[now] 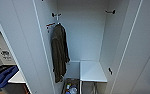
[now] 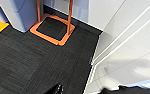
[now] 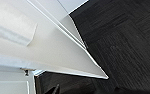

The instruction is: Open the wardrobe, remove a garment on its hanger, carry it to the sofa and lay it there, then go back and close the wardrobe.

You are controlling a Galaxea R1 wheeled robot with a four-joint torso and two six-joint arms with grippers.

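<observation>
- The wardrobe (image 1: 91, 37) is straight ahead of you and stands open. Its left door (image 1: 21, 37) and right door (image 1: 138, 45) are both swung wide.
- Inside, an olive-green jacket (image 1: 59, 52) hangs from a hook (image 1: 56, 15) on the left side. A white shelf (image 1: 92, 71) sits low on the right, with small clutter (image 1: 71, 88) to the left of it.
- Handling, as a judgement: the doors look like tall, stiff, light panels with smooth faces that are likely slippery. Take them near the free long edge, or push flat against the face.
- The soft jacket hangs close to the left door's hinge side, so watch for snagging.
- Left pincer (image 2: 57, 88) and right pincer (image 3: 53, 89): only dark tips show over the dark carpet (image 2: 28, 62), so you cannot tell whether either is open or closed.
</observation>
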